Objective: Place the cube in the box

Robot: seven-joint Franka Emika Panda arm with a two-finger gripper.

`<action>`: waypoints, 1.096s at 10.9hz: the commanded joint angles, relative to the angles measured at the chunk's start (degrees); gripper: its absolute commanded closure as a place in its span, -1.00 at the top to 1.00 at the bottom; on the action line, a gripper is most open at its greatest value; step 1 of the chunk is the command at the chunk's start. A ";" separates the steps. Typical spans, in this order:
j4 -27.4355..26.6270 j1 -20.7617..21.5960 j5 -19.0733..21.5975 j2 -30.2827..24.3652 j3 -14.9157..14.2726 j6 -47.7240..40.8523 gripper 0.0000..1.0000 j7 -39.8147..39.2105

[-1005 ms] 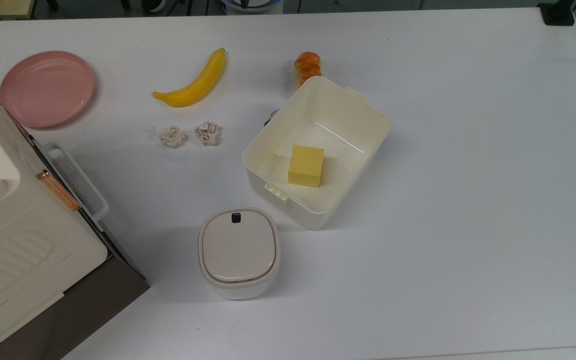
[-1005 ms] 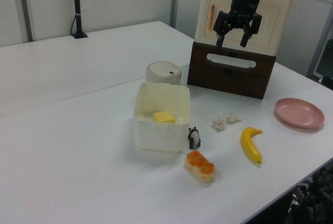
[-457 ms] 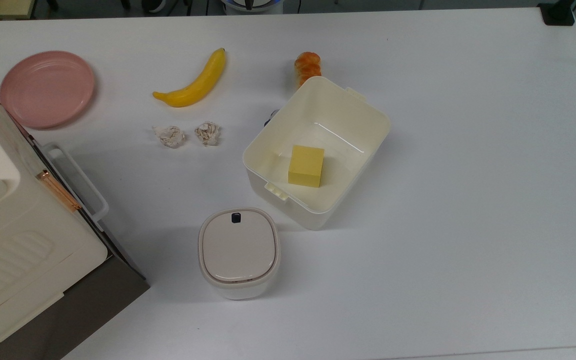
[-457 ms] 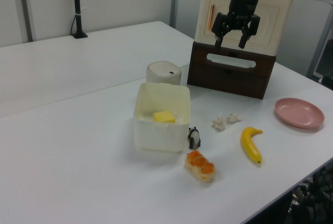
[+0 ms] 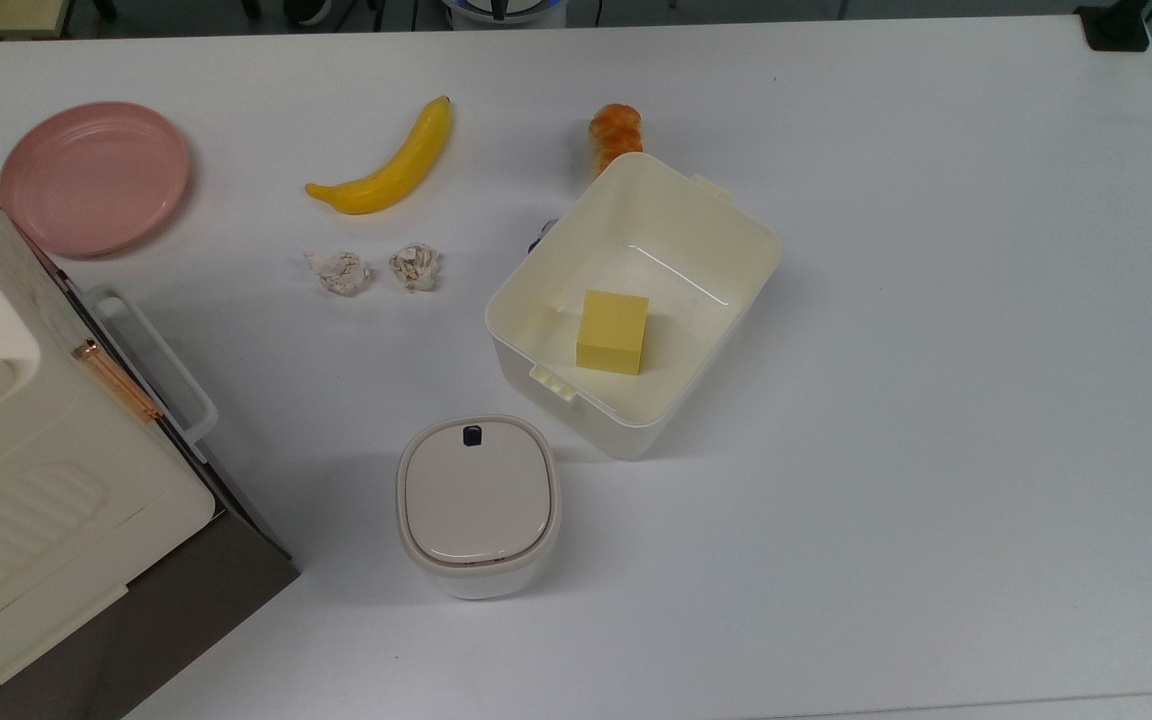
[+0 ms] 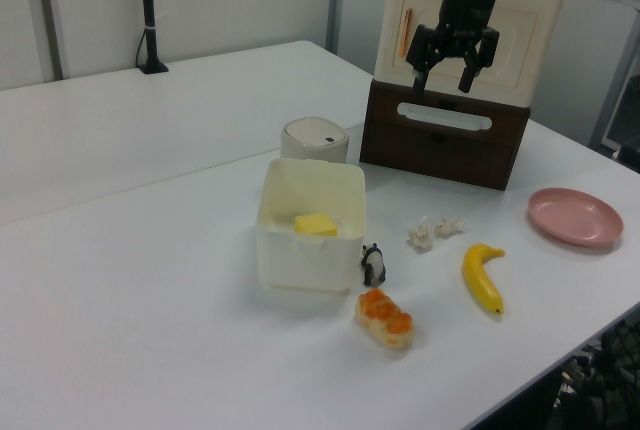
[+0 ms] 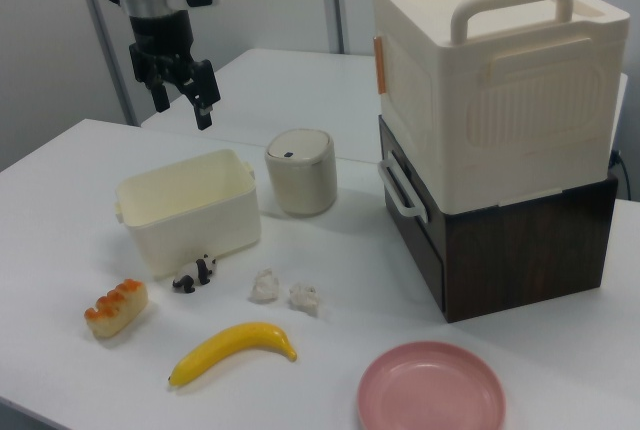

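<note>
The cube sits flat on the floor of the box, below the hand and well apart from it; no face carries a label or print. In the left view the cube shows as a yellow top above the box's near wall, its lower part hidden. In the right view the box wall hides its inside.

No readable writing on any item.

The hand hangs high in the air with both fingers spread apart, holding and touching nothing. In the right view the hand is above and behind the box, fingers pointing down; the arm is cut off at the right view's top left corner.

Below the hand in the right view, a lidded bin stands just beside the box on the white surface. A panda figurine stands by the box's front wall, with a bread roll near it. Farther out lie two crumpled paper balls, a banana and a pink plate. The cream appliance sits on a dark wood base, cut off at the top view's left edge.
</note>
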 commanded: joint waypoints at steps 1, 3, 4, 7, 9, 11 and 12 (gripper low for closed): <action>-1.56 1.64 -1.23 -1.54 -1.27 0.66 1.00 -0.11; -1.39 1.55 -1.41 -1.54 -1.44 0.57 1.00 -0.37; -1.39 1.55 -1.41 -1.62 -1.36 0.57 1.00 -0.37; -1.39 1.90 -4.56 -1.63 -1.00 0.57 1.00 0.07; -1.30 2.08 -4.84 -1.63 -1.00 0.57 1.00 0.07; -1.39 2.08 -4.84 -1.54 -1.00 0.57 1.00 0.16; -1.39 2.08 -4.75 -1.62 -1.00 0.57 1.00 0.16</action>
